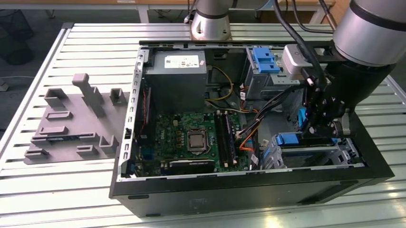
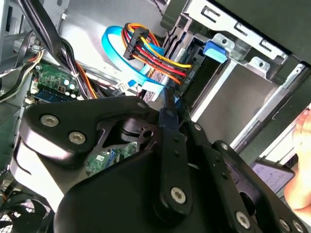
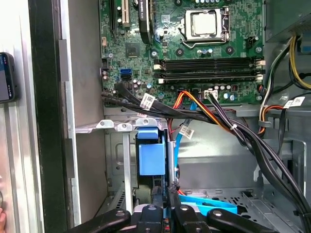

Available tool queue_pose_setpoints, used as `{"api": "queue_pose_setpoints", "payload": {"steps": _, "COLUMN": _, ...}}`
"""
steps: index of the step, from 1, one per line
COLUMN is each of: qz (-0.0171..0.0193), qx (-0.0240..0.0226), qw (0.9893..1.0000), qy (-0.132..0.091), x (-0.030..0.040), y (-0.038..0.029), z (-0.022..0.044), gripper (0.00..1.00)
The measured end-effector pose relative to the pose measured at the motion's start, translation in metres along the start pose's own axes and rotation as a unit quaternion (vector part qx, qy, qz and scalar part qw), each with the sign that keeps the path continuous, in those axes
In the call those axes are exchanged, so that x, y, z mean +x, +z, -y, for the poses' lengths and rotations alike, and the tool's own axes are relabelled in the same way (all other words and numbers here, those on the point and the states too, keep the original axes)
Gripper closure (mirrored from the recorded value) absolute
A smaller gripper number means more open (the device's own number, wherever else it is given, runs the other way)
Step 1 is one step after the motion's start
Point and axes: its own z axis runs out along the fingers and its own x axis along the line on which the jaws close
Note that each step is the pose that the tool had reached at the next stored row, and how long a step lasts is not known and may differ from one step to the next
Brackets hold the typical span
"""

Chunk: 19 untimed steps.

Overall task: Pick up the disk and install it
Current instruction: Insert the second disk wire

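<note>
Inside an open computer case (image 1: 254,190) on a slatted bench (image 1: 82,185): end effector (image 1: 320,128) clenched, poised over the drive cage (image 1: 317,154). Disk (image 1: 295,140) sitting in that cage, blue rail end showing. Probably seating step, nearly done. Calls for squareness to the cage, clear of nearby cables (image 3: 214,116).
</note>
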Motion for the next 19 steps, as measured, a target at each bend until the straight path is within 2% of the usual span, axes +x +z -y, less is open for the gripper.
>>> {"api": "queue_pose_setpoints", "payload": {"steps": 7, "qz": 0.0004, "qx": 0.0, "qw": 1.0, "qy": 0.0, "x": 0.0, "y": 0.0011, "z": 0.0, "gripper": 0.83}}
{"api": "queue_pose_setpoints", "payload": {"steps": 8, "qz": 0.0003, "qx": 0.0, "qw": 1.0, "qy": 0.0, "x": 0.0001, "y": 0.0005, "z": 0.0, "gripper": 0.77}}
{"api": "queue_pose_setpoints", "payload": {"steps": 14, "qz": 0.0001, "qx": 0.0, "qw": 1.0, "qy": 0.0, "x": 0.0005, "y": -0.0131, "z": 0.0006, "gripper": 0.77}}
{"api": "queue_pose_setpoints", "payload": {"steps": 19, "qz": 0.0001, "qx": -0.0001, "qw": 1.0, "qy": 0.0, "x": 0.0005, "y": -0.0135, "z": 0.0007, "gripper": 0.77}}
